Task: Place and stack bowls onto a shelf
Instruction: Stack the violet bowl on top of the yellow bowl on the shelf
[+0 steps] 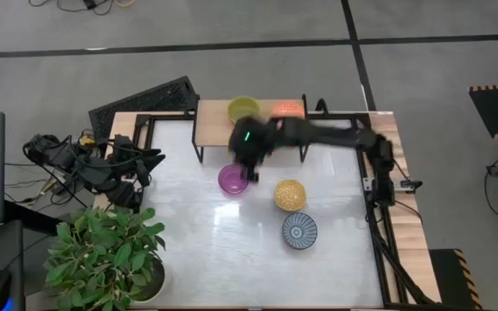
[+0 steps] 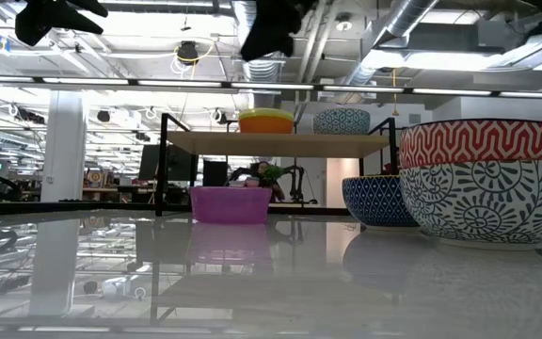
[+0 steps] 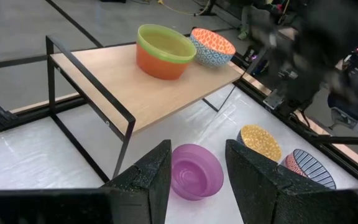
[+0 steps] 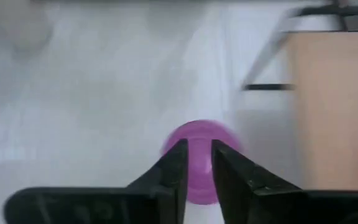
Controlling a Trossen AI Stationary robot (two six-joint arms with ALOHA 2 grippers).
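The right wrist view is motion-blurred, smearing the magenta bowl (image 4: 197, 158). In the low view, the red-patterned bowl (image 2: 492, 143) at three o'clock is cut by the edge.

One camera hangs high overhead, facing straight down, far enough to take in the whole white surface (image 1: 232, 250), the shelf (image 1: 249, 117) at its far edge, and floor around it; a second sits at surface height, facing level across toward the shelf and the room behind, with a patterned bowl (image 2: 492, 179) very close to its lens; the left wrist camera looks forward and down at the shelf from near; the right wrist camera points steeply down. All four views share the magenta bowl (image 1: 233, 180), which sits just in front of the shelf.
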